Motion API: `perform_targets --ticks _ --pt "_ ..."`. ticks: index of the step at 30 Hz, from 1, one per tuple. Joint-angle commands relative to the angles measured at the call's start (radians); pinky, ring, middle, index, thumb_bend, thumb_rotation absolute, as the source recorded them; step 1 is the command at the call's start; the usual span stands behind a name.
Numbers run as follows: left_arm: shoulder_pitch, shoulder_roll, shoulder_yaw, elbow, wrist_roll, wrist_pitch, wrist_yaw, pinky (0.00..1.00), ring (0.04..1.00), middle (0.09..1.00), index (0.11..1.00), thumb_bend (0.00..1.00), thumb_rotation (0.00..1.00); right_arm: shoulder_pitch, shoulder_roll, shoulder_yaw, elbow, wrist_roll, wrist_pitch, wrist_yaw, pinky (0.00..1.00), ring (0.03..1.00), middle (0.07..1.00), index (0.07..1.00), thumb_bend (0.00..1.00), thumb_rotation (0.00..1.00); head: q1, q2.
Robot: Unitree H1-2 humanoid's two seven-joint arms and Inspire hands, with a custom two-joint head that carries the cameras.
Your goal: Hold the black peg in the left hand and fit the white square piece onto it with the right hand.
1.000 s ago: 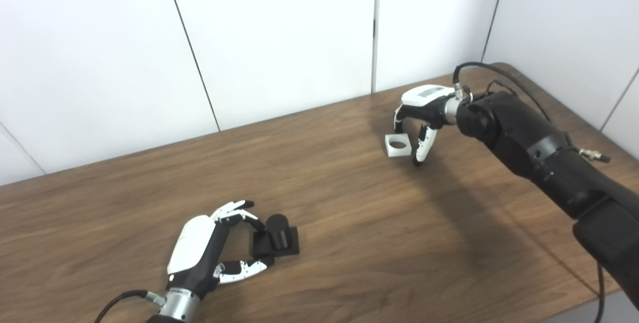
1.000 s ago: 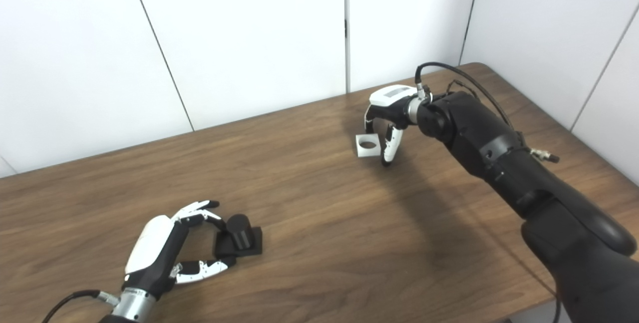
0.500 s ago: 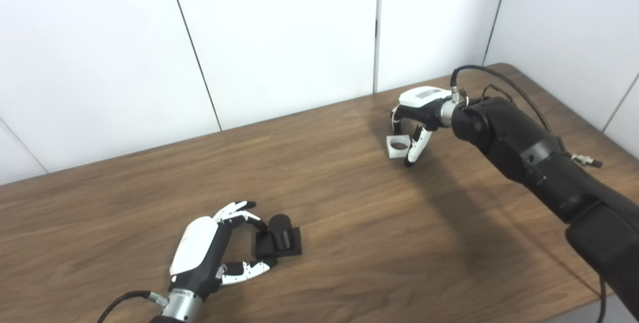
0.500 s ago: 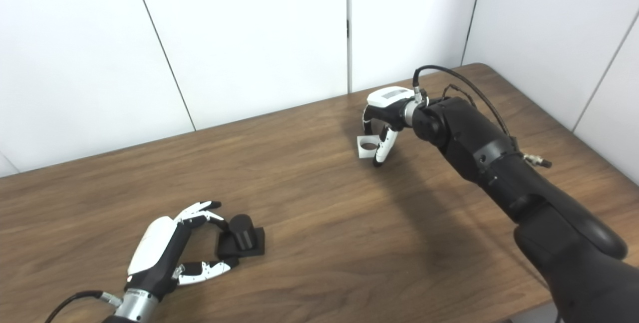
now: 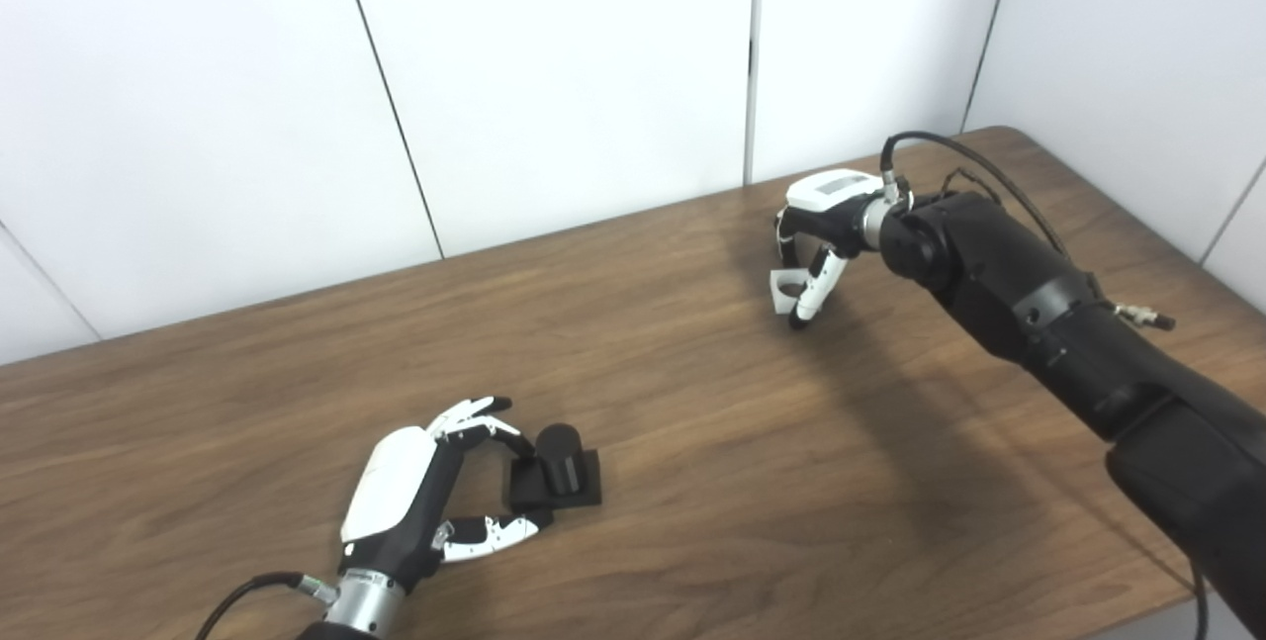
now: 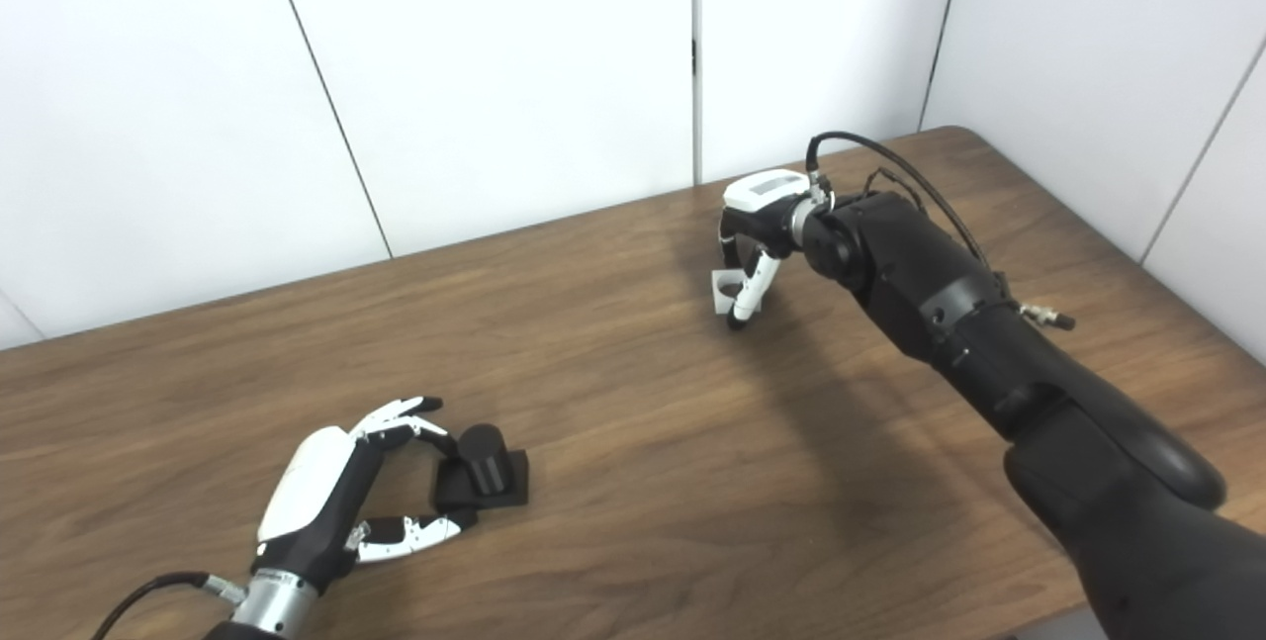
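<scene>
The black peg [image 5: 559, 457] stands on its square black base on the wooden table [image 5: 692, 482], front left. My left hand [image 5: 410, 502] lies just left of it, open, with fingers and thumb spread either side of the base's left edge. The white square piece [image 5: 783, 290], with a round hole in it, sits at table level at the back right. My right hand [image 5: 819, 225] arches over it, fingers behind and thumb in front, closed against it. The thumb hides the piece's right part.
White wall panels [image 5: 554, 76] rise right behind the table's far edge. The table's rounded right corner [image 5: 999, 133] lies just beyond my right forearm [image 5: 1029, 304]. Bare wood stretches between the two hands.
The camera has shifted a little. My right hand slid left and its thumb and fingers closed in on the white piece, which stayed about where it was. The left hand has hardly moved.
</scene>
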Motion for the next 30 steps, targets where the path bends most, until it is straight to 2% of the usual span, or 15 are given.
perform_targets --ticks 1,6,18,19,21,25,30 --pt "0.004 0.021 -0.006 0.015 0.008 0.029 -0.041 0.8 0.893 0.86 0.564 0.72 0.23 -0.022 -0.007 -0.011 -0.018 0.007 0.001 -0.025 0.97 0.941 0.896 0.671 0.79 0.35 0.001 0.0" --pt "0.003 0.021 -0.007 0.012 0.012 0.03 -0.042 0.79 0.892 0.859 0.564 0.72 0.23 -0.01 -0.008 -0.023 -0.004 0.021 -0.015 -0.064 0.99 0.937 0.88 0.619 0.75 0.27 0.005 0.003" --pt "0.004 0.024 -0.001 0.006 0.01 0.032 -0.04 0.78 0.889 0.857 0.561 0.72 0.22 -0.008 -0.018 -0.014 0.002 0.029 -0.024 -0.086 0.99 0.93 0.87 0.615 0.77 0.23 0.006 0.005" --pt "0.004 0.025 -0.001 0.006 0.011 0.032 -0.04 0.78 0.887 0.856 0.561 0.72 0.21 -0.006 -0.019 -0.013 0.004 0.028 -0.032 -0.099 0.98 0.925 0.864 0.542 0.63 0.19 0.006 0.005" --pt "0.004 0.025 -0.001 0.004 0.011 0.033 -0.042 0.77 0.885 0.855 0.561 0.72 0.21 0.0 -0.023 -0.011 0.009 0.02 -0.053 -0.134 0.96 0.907 0.836 0.495 0.54 0.15 0.007 0.008" --pt "0.006 0.026 -0.002 -0.004 0.012 0.04 -0.049 0.78 0.888 0.857 0.562 0.72 0.21 0.005 -0.027 -0.002 0.017 0.006 -0.084 -0.175 0.95 0.89 0.814 0.485 0.52 0.14 0.006 0.009" --pt "0.008 0.028 -0.001 -0.002 0.006 0.036 -0.047 0.79 0.888 0.856 0.558 0.72 0.21 0.008 -0.028 -0.005 0.019 0.007 -0.089 -0.193 0.96 0.888 0.804 0.484 0.52 0.14 0.005 0.011"
